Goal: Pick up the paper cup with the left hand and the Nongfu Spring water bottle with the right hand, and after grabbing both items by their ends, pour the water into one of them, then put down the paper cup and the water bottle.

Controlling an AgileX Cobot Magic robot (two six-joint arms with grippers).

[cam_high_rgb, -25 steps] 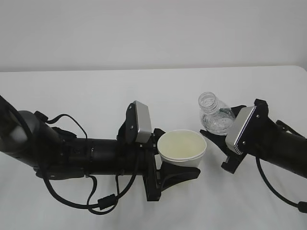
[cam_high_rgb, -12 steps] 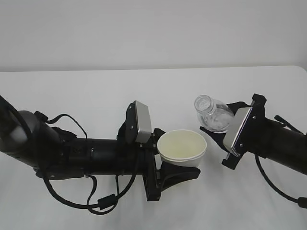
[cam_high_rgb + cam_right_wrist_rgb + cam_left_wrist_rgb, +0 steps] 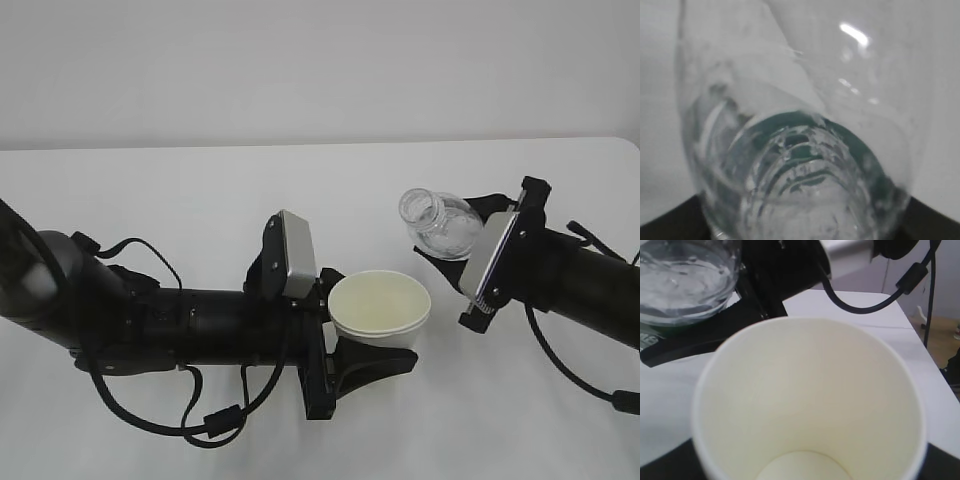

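My left hand (image 3: 345,345) sits in the lower middle of the exterior view, its black fingers clamped around the base of the paper cup (image 3: 380,308). The cup stands nearly upright, its mouth open to the camera and its cream inside bare. In my left wrist view the cup (image 3: 810,400) fills most of the frame, and I see no liquid on its round bottom.

My right hand (image 3: 470,275) comes in from the right edge of the exterior view and grasps the Nongfu Spring water bottle (image 3: 440,222) by its lower body. The bottle is tilted, its capless neck pointing to the upper left, above and just to the right of the cup's rim; bottle and cup do not touch. In the upper left of my left wrist view the bottle's clear body (image 3: 685,282) shows the water (image 3: 682,275) lying inside it. My right wrist view looks along the bottle (image 3: 800,165) from its base end, ribs and green label band blurred. The white table (image 3: 200,200) lies beneath both arms.
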